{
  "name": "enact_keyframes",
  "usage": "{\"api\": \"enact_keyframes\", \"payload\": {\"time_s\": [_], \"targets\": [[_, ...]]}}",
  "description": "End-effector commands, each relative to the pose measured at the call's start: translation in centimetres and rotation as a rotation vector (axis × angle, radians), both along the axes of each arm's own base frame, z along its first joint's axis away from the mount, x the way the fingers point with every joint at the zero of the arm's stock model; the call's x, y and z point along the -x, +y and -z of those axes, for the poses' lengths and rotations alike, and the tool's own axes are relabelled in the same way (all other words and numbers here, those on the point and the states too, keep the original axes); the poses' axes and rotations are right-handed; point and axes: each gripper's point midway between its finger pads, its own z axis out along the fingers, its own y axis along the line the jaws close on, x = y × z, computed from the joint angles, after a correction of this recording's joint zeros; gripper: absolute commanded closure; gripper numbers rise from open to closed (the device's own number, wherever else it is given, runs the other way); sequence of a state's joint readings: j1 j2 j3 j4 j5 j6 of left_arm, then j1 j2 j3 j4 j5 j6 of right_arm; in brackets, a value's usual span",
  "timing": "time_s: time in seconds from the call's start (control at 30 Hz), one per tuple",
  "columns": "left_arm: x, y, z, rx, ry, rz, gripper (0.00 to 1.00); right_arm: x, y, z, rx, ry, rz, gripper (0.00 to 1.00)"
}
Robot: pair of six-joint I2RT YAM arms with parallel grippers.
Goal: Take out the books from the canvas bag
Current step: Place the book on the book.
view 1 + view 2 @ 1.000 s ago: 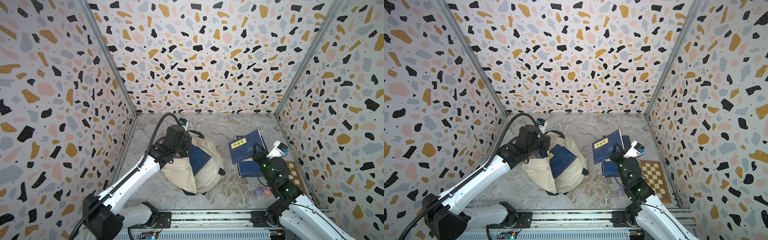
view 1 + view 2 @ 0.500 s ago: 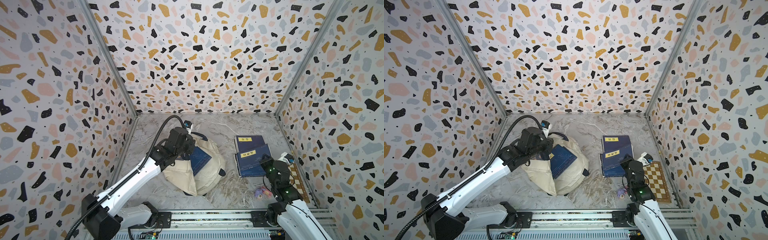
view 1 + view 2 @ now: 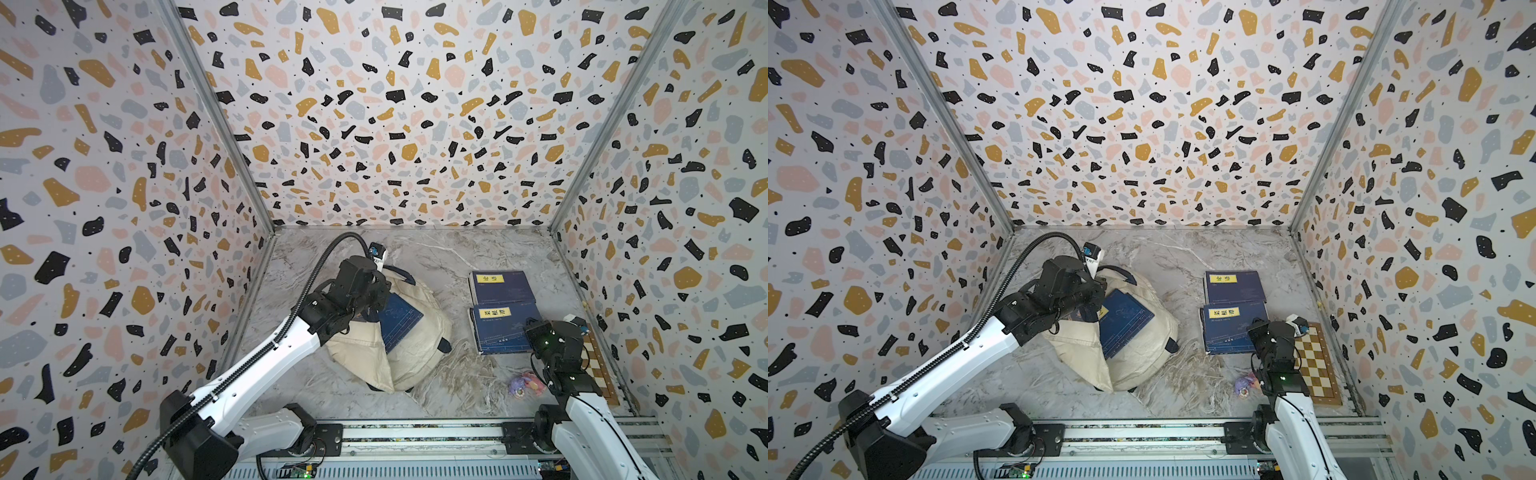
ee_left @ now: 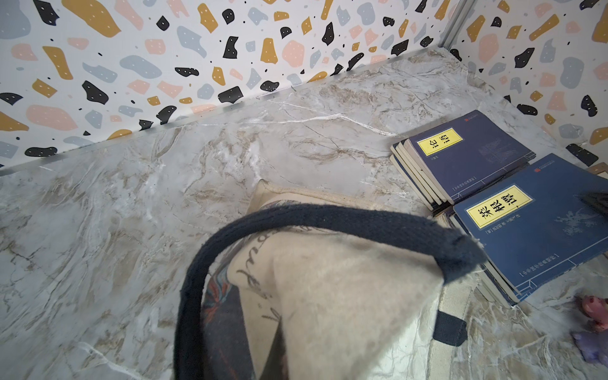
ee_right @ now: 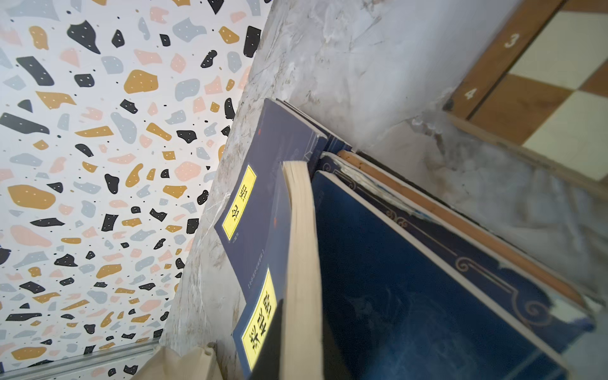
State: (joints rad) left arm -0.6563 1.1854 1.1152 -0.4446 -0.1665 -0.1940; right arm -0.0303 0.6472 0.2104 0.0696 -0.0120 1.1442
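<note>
Cream canvas takes up the middle of the marble floor (image 3: 436, 253). The canvas bag (image 3: 428, 345) (image 3: 1142, 365) lies slumped there, with its mouth toward the left arm. A navy book (image 3: 397, 322) (image 3: 1125, 322) shows in that opening. It is tilted, with cream folds over its lower corner and its upper end under the left wrist.

The left gripper (image 3: 375, 301) sits at the bag's upper rim with its jaws clenched. The fingertips are hidden, but in the left wrist view the cloth (image 4: 329, 312) rises in a peak toward the camera, so the grip appears to be on the canvas. The strap handle (image 4: 296, 217) arches over that peak.

Well apart from the bag, toward the right wall, the other books lie in two piles that touch end to end. The far stack (image 3: 500, 286) (image 4: 467, 154) lies nearer the back wall, and the near stack (image 3: 498, 328) (image 4: 533, 230) lies closer to the rail. Each has a navy cover with a yellow label on top.

The right gripper (image 3: 532, 330) is at the right-hand corner of the near stack, jaws drawn almost together. In its wrist view the top book's cream page edge (image 5: 301, 263) runs straight toward the lens. A dark shape, apparently one of the fingers (image 5: 268, 348), lies across the cover by the label — so it seems to be pinching that book's edge.

A checkered board (image 3: 1314, 365) lies flat along the right wall, just beside the gripper. A small pink-and-purple toy (image 3: 525, 384) sits on the floor near the right arm.
</note>
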Motion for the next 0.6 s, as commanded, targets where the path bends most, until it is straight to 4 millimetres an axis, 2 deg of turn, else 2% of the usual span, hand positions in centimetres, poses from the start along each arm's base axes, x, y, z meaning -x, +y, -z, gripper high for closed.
{"api": "enact_keyframes", "payload": {"time_s": [0.0,0.07,0.2,0.27,0.47,0.57], "targets": [[0.0,0.1,-1.2,0.008,-0.046,0.000,1.00,0.5,-0.2,0.9,-0.008,0.044,0.000,0.92],[0.0,0.1,-1.2,0.008,-0.046,0.001,1.00,0.5,-0.4,1.0,-0.006,0.051,0.003,0.83],[0.0,0.2,-1.1,0.004,-0.044,-0.002,1.00,0.5,-0.4,1.1,-0.003,0.067,-0.015,0.58],[0.0,0.1,-1.1,0.002,-0.044,-0.001,1.00,0.5,-0.4,0.9,0.004,0.072,-0.017,0.49],[0.0,0.1,-1.1,-0.001,-0.044,0.001,1.00,0.8,-0.9,0.4,0.030,0.130,-0.007,0.25],[-0.1,0.1,-1.1,-0.003,-0.043,-0.001,1.00,1.4,-1.4,0.7,0.038,0.215,0.023,0.19]]}}
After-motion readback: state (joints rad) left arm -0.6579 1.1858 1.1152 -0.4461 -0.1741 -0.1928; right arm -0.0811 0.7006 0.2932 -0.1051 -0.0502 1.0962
